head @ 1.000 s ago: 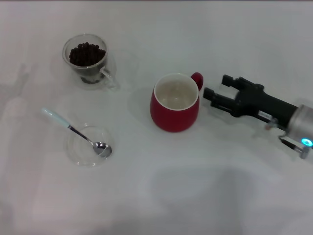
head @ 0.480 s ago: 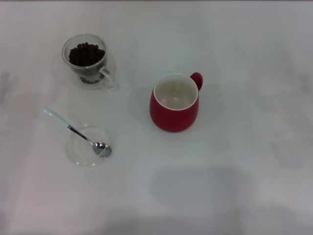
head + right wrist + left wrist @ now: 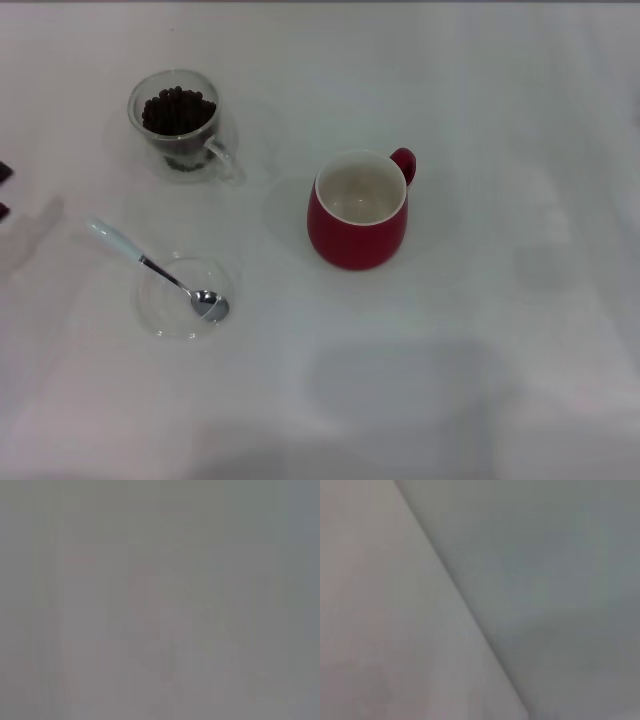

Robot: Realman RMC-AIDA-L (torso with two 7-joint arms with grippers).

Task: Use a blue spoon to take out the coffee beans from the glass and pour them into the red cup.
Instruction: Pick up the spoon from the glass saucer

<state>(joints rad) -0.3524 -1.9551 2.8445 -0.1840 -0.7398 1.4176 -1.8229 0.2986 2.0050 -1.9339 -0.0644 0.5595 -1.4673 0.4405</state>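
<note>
A: Gone from the head view, the right gripper. Was parked a second ago just beside the red cup's (image 3: 360,215) handle, and half a second ago nowhere to be seen.

B: And on the other side?

A: Just now poking in at the table's (image 3: 480,380) edge: the left gripper (image 3: 3,192). Only two dark tips showing, set apart with bare table between them, so spread, and holding nothing.

B: Meaning a hand-over of the work, by the look of it. Where does everything sit from that claw?

A: Closest to it, a little inward and nearer the robot, the blue spoon (image 3: 155,268) – pale handle end pointing back toward the claw, silver bowl resting in the clear saucer (image 3: 150,320). Farther out and inward from the tips, near, the glass (image 3: 205,150), upright, with the coffee beans (image 3: 177,108) heaped inside. Well apart, far across on the side away from the claw, the red cup, upright and showing a white, empty inside.

B: So nothing scooped yet.

A: Right. Probably the opening step: reach for the spoon's handle. Worth minding the slim handle lying flat – easy to nudge instead of pinch. Nothing useful from either wrist view.
</note>
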